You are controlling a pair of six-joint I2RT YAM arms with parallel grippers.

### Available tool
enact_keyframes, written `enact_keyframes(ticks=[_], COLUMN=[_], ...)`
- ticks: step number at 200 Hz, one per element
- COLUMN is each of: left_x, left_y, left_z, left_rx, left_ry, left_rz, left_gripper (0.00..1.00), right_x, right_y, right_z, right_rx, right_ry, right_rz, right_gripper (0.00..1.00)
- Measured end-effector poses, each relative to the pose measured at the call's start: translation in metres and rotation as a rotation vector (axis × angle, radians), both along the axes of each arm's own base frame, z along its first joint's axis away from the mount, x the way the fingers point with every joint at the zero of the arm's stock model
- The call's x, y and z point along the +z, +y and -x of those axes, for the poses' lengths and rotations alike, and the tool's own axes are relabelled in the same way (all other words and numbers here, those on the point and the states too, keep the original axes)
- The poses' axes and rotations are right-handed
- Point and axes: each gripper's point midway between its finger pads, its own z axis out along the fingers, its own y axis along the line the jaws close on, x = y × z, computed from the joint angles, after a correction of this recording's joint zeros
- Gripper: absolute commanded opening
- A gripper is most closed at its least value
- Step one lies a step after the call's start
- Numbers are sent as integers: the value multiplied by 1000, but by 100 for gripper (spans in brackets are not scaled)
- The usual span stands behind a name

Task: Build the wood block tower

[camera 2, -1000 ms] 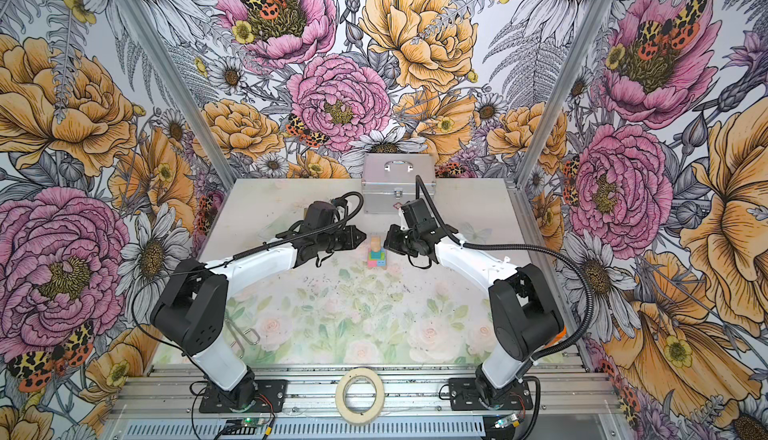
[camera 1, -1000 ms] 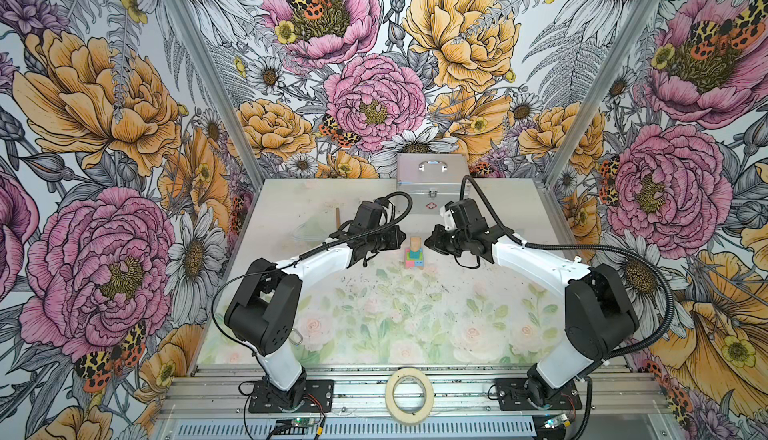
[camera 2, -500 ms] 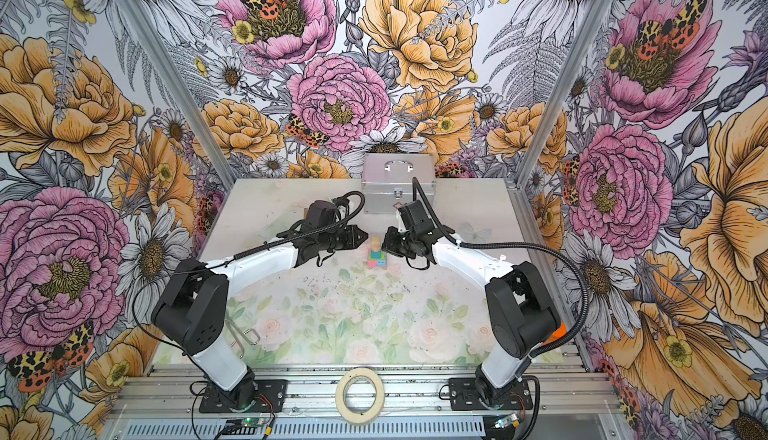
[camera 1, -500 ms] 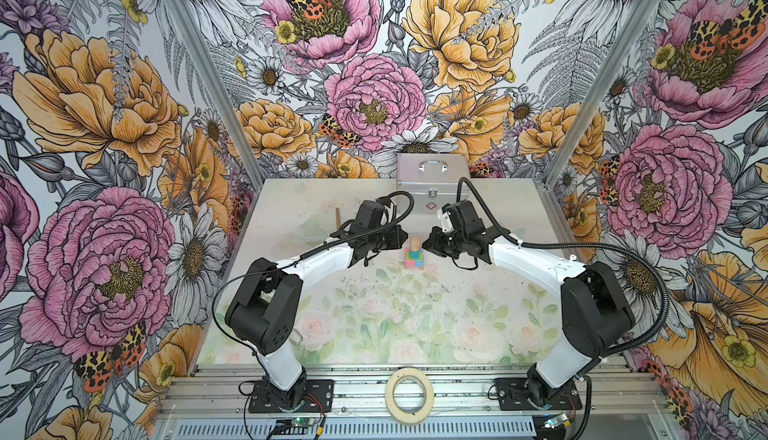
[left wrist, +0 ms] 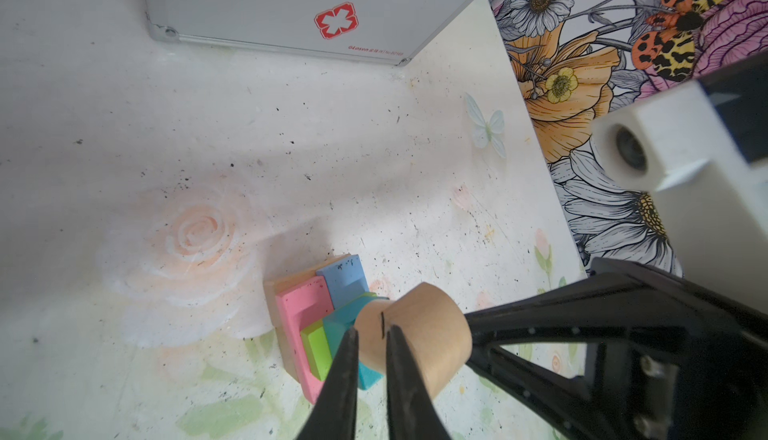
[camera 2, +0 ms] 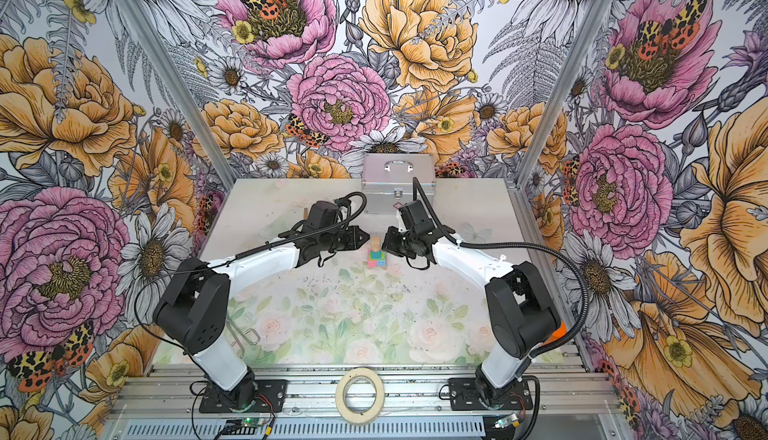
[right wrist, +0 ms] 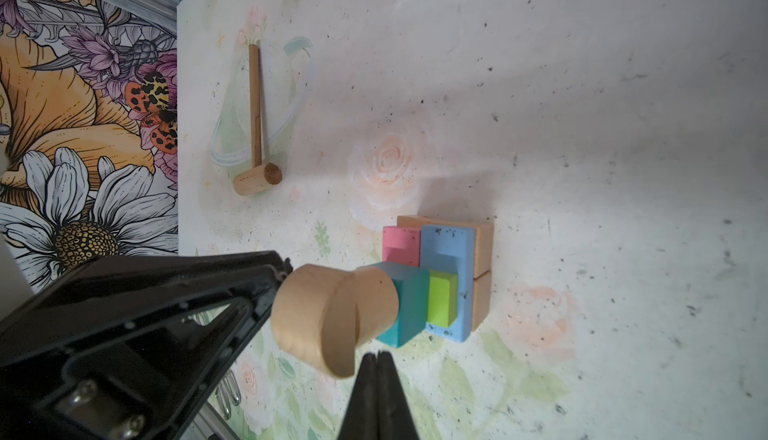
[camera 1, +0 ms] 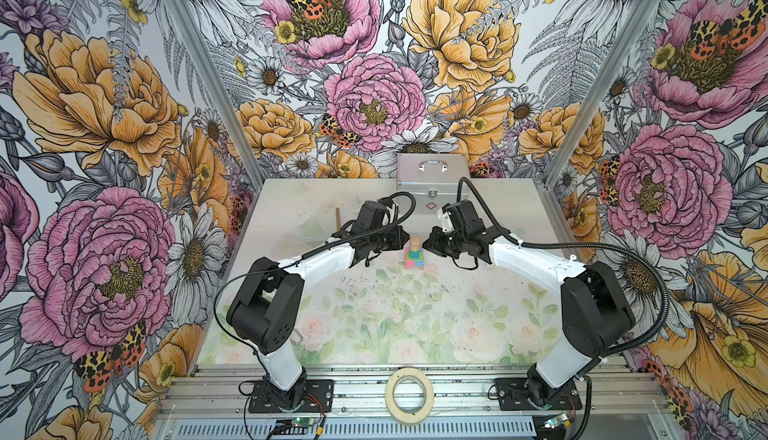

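The tower (camera 1: 414,257) (camera 2: 376,255) stands mid-table, with tan blocks at the bottom and pink (right wrist: 401,244), light blue (right wrist: 446,250), green (right wrist: 442,298) and teal (right wrist: 409,305) blocks above them. A tan cylinder (left wrist: 419,329) (right wrist: 332,313) is topmost. My left gripper (camera 1: 405,240) (left wrist: 372,332) is at the cylinder's left side, its jaws a narrow slit apart with nothing between them. My right gripper (camera 1: 428,244) (right wrist: 377,354) is shut and empty, at the cylinder's right side. Both sets of fingertips look to be touching the cylinder, or nearly.
A silver case (camera 1: 430,186) stands at the back of the table, behind the grippers. A thin wooden T-shaped stick (right wrist: 255,126) (camera 1: 338,219) lies at the back left. A tape roll (camera 1: 409,392) sits on the front rail, and a wire clip (camera 2: 245,336) lies by the left arm's base.
My right gripper has edged left, closer to the top of the tower. The left gripper has edged right, closer to the tower, and the tower has stayed where it was.
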Motion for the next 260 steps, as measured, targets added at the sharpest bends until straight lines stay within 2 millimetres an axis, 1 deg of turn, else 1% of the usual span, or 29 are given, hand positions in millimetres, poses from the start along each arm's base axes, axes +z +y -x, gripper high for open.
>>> enact_keyframes(ticks=[68, 167, 260], left_x=[1, 1, 1], left_y=[-1, -4, -5], left_z=[0, 0, 0], left_rx=[-2, -10, -10], left_ry=[-1, -1, 0], left_rz=[1, 4, 4], left_gripper=[15, 9, 9], right_x=[0, 0, 0], right_y=[1, 1, 1], right_z=[1, 1, 1], right_rx=[3, 3, 2], right_ry=[0, 0, -1], right_rz=[0, 0, 0], right_gripper=[0, 0, 0])
